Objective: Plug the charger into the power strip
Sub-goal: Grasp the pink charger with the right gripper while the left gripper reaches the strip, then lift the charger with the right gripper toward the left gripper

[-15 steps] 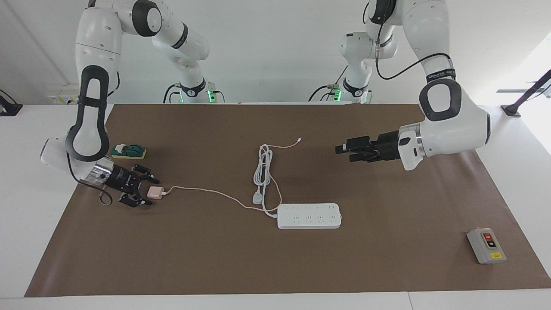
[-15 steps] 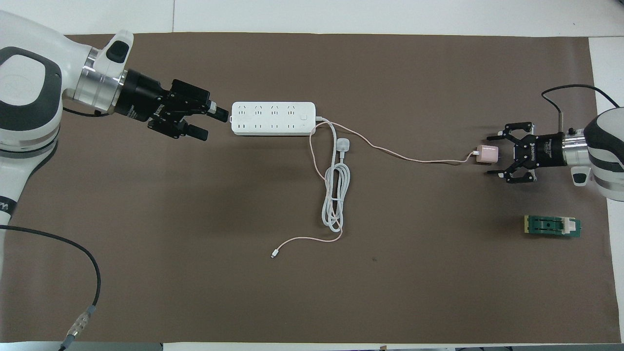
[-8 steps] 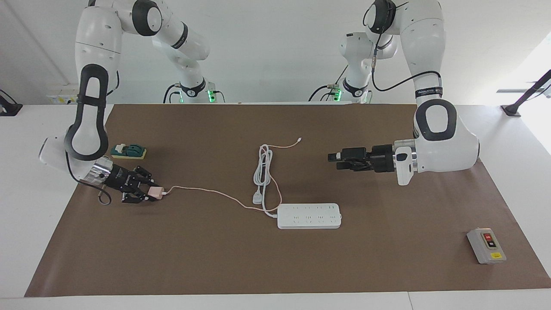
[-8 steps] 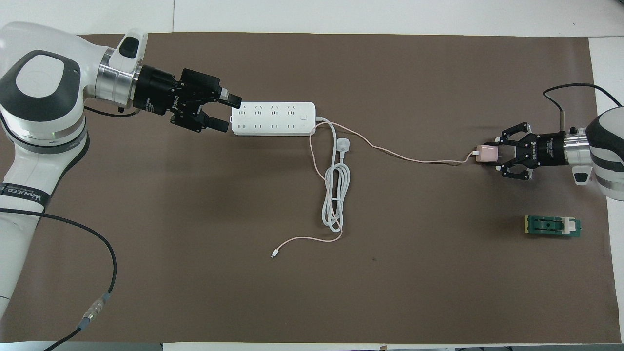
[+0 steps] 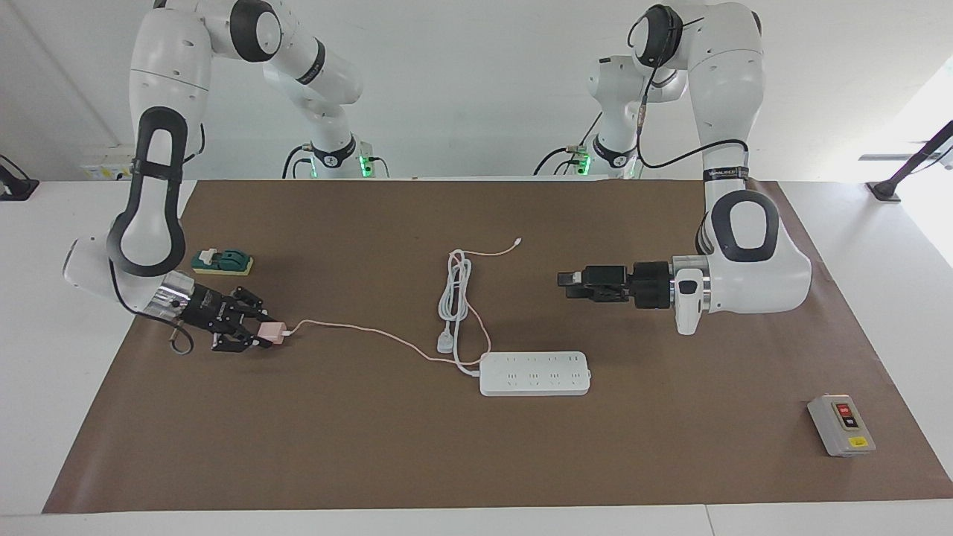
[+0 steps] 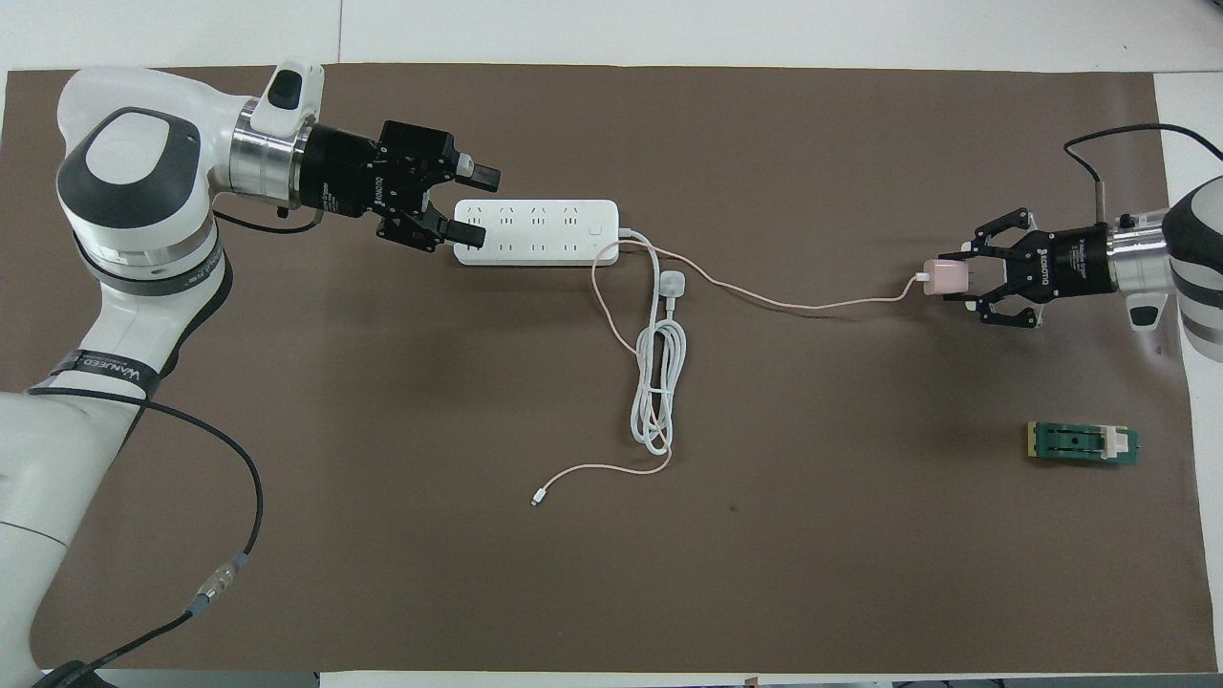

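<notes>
The pale-pink charger (image 5: 271,333) (image 6: 941,278) is at the right arm's end of the brown mat. My right gripper (image 5: 262,335) (image 6: 958,279) is shut on it, low at the mat. I cannot tell whether the charger is lifted. Its thin pink cable (image 5: 357,330) (image 6: 793,304) runs across the mat to the white power strip (image 5: 534,373) (image 6: 535,232), which lies flat mid-table. My left gripper (image 5: 567,284) (image 6: 476,204) is open and empty, raised in the air over the strip's end toward the left arm's side.
The strip's thick white cord (image 5: 456,286) (image 6: 654,382) lies coiled nearer to the robots, with its round plug (image 5: 445,343) (image 6: 674,284). A green block (image 5: 223,261) (image 6: 1083,444) sits near my right gripper. A grey button box (image 5: 841,425) stands toward the left arm's end.
My right gripper has closed on the charger and shifted it slightly, pulling the cable. My left gripper has moved toward the power strip's end and turned.
</notes>
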Robot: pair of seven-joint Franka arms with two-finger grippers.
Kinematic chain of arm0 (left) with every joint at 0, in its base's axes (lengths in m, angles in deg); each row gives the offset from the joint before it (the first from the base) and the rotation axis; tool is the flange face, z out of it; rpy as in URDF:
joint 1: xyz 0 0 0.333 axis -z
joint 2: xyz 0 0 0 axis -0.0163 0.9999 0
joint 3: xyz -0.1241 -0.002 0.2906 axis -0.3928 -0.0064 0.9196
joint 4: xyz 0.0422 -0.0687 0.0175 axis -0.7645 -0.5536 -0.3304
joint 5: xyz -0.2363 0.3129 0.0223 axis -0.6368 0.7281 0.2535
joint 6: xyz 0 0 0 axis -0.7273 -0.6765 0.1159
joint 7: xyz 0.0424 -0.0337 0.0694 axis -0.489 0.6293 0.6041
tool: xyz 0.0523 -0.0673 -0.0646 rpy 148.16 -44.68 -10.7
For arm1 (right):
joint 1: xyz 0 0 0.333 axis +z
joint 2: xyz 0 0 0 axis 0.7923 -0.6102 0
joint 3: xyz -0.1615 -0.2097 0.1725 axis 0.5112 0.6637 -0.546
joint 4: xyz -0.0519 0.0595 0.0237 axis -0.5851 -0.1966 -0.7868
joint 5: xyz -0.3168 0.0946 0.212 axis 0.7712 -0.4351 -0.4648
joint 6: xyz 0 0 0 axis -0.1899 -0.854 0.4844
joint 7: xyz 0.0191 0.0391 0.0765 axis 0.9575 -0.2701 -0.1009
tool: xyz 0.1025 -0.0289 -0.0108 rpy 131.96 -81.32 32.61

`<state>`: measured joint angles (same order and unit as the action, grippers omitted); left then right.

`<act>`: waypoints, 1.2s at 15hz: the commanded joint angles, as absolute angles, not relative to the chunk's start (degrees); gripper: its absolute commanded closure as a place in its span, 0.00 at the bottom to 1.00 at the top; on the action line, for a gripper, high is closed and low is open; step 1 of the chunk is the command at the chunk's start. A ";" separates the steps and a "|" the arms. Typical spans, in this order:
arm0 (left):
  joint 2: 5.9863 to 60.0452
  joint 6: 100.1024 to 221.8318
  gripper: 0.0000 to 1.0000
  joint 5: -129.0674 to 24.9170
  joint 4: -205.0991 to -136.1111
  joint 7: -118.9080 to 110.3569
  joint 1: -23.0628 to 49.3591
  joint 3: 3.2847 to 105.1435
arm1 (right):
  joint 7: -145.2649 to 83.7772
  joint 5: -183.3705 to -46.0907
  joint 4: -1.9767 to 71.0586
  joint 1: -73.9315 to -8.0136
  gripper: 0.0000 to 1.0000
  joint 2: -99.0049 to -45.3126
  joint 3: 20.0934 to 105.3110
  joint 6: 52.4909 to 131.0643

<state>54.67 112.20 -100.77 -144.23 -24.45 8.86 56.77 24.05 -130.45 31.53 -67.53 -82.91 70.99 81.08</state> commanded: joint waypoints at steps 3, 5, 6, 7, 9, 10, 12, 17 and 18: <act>58.19 111.18 0.00 -103.58 -142.70 -38.04 8.76 56.72 | 36.89 -131.42 30.02 -57.61 1.00 -76.25 70.96 80.70; 58.99 109.69 0.00 -107.25 -143.06 -47.27 8.40 56.10 | 42.70 -131.69 28.01 -53.30 1.00 -75.10 70.87 80.88; 58.99 109.68 0.00 -107.44 -143.23 -49.93 8.40 56.10 | 44.73 -131.78 27.21 -51.62 1.00 -75.01 70.87 81.05; 58.99 109.60 0.00 -107.45 -143.49 -52.13 8.32 56.27 | 46.76 -131.86 26.07 -49.78 1.00 -75.01 70.78 81.05; 58.99 109.60 0.00 -107.53 -145.69 -55.91 6.83 56.10 | 50.97 -131.95 24.49 -46.35 1.00 -75.01 70.78 82.62; 59.08 109.51 0.00 -107.62 -145.61 -56.02 6.21 56.10 | 53.26 -132.04 23.78 -44.42 1.00 -75.10 70.52 84.64; 59.08 108.90 0.00 -108.23 -144.82 -54.45 4.81 56.01 | 56.69 -132.22 23.69 -39.68 1.00 -75.27 70.52 89.29; 60.22 108.19 0.00 -110.69 -144.55 -53.20 3.74 56.10 | 59.34 -133.96 23.69 -32.98 1.00 -75.63 70.43 94.23; 60.74 108.28 0.00 -111.48 -144.46 -53.20 3.74 56.10 | 59.43 -134.93 23.60 -32.19 1.00 -75.71 70.43 95.54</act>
